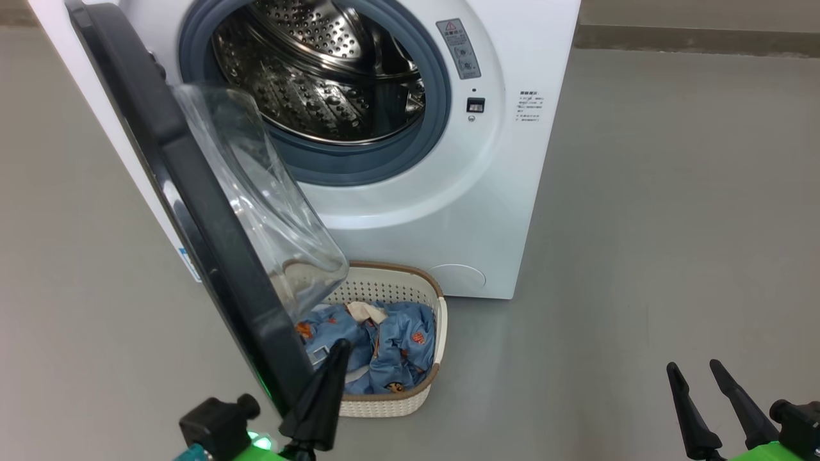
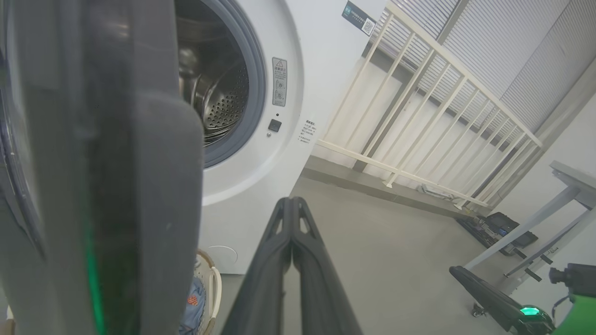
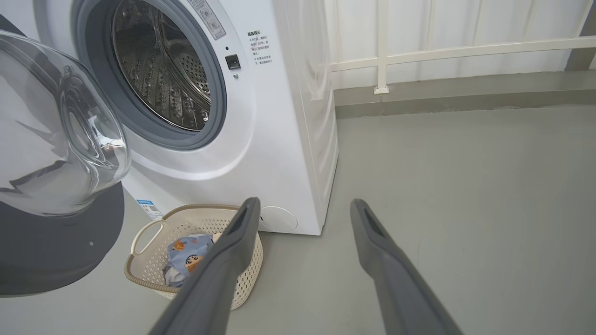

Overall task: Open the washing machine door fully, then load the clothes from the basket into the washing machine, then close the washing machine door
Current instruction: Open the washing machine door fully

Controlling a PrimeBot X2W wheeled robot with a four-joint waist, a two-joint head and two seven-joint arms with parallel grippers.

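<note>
With the washing machine door (image 1: 218, 256) standing open beside the pressed-together left gripper (image 1: 338, 351) and the right gripper (image 1: 694, 366) spread and empty, the clothes (image 1: 391, 346) lie in the basket (image 1: 441, 320) on the floor (image 1: 640, 256) before the washing machine (image 1: 512, 192), so loading and closing remain; the right wrist view shows the basket's handle (image 3: 148, 235), which the door hides in the head view.

The floor (image 1: 640, 224) is grey and smooth. A white fence (image 3: 382, 46) with thin bars stands on a low grey step (image 3: 442, 95) at the back. Near the end of the fence a black box (image 2: 505, 225) lies on the floor, just beside the slanted legs of a pale table (image 2: 577, 179).
</note>
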